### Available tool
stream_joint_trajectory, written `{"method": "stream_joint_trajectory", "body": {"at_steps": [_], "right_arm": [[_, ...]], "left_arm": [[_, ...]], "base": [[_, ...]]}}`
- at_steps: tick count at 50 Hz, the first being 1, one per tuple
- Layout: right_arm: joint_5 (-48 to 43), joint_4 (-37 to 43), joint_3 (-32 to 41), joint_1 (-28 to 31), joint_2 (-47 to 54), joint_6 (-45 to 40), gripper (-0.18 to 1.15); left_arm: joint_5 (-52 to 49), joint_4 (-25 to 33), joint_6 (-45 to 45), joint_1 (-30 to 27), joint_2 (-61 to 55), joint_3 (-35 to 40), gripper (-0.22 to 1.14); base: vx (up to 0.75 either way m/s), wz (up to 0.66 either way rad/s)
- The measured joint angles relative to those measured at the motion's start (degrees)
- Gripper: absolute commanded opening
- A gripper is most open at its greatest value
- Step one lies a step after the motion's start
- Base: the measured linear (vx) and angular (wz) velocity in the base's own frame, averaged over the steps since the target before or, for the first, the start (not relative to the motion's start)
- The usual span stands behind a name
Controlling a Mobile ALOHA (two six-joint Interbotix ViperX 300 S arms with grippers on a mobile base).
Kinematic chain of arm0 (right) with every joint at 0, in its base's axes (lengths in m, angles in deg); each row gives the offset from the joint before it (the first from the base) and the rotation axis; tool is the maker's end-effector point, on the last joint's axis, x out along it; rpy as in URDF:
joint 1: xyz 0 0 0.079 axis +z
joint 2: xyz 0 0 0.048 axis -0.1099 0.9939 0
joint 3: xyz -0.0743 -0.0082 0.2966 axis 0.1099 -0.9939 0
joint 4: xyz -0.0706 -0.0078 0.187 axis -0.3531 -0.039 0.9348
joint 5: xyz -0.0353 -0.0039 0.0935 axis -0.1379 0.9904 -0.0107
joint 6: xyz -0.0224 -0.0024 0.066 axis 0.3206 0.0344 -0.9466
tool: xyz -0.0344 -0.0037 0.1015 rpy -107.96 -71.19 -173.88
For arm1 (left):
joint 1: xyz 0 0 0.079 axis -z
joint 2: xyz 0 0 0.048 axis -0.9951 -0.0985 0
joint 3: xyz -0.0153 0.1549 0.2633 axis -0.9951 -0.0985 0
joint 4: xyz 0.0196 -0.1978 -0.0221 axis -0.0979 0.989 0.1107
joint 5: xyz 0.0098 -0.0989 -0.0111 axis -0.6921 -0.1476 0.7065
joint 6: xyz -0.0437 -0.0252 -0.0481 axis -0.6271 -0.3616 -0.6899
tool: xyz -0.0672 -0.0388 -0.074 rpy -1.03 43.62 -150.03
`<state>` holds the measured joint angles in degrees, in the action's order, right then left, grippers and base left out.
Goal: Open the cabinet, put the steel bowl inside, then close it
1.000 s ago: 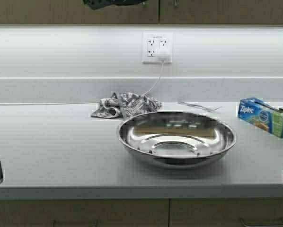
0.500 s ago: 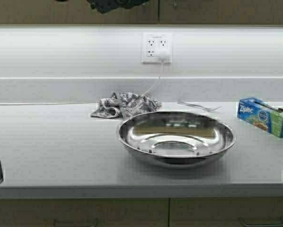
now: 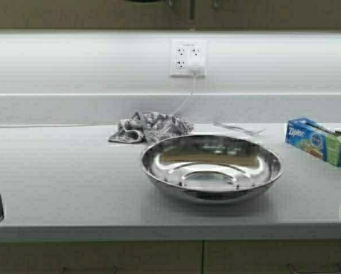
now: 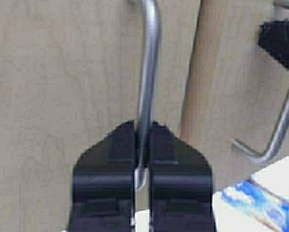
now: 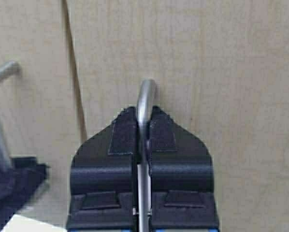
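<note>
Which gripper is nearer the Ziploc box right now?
Neither clearly. The left gripper is shut on the left door's handle; the right gripper is shut on the right door's handle, both above the counter where the Ziploc box sits at the right.

The cabinet (image 3: 102, 14) is mostly cut off above

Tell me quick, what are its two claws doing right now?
Left gripper: shut on the left door handle.
Right gripper: shut on the right door handle.
</note>
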<state>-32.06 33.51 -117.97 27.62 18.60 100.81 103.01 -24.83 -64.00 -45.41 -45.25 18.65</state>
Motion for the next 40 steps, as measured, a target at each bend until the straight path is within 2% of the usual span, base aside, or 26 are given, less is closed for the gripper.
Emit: {"method": "stream_joint_trajectory", "body": {"at_steps": [6, 18, 30, 40], "right_arm": [[4.5, -0.1, -4.0, 0.0, -5.4, 0.4, 0.08], [20.4, -2.0, -7.8, -2.7, -14.2, 0.9, 0.08], [24.2, -4.2, -12.4, -4.6, -20.2, 0.7, 0.08], [27.6, -5.4, -13.3, -7.1, -22.2, 0.7, 0.08]], "left_arm": [[-3.8, -0.6, 1.0, -0.6, 5.6, -5.3, 0.04], [-14.3, -4.8, 1.1, -3.2, 16.2, -13.0, 0.04], [-22.4, -6.7, 1.1, -6.2, 26.2, -19.3, 0.04], [-26.8, -8.3, 1.1, -9.8, 31.8, -22.1, 0.04]], "base": [[-0.01, -0.01], [-0.03, -0.05], [-0.06, -0.06], [-0.1, -0.03]]}}
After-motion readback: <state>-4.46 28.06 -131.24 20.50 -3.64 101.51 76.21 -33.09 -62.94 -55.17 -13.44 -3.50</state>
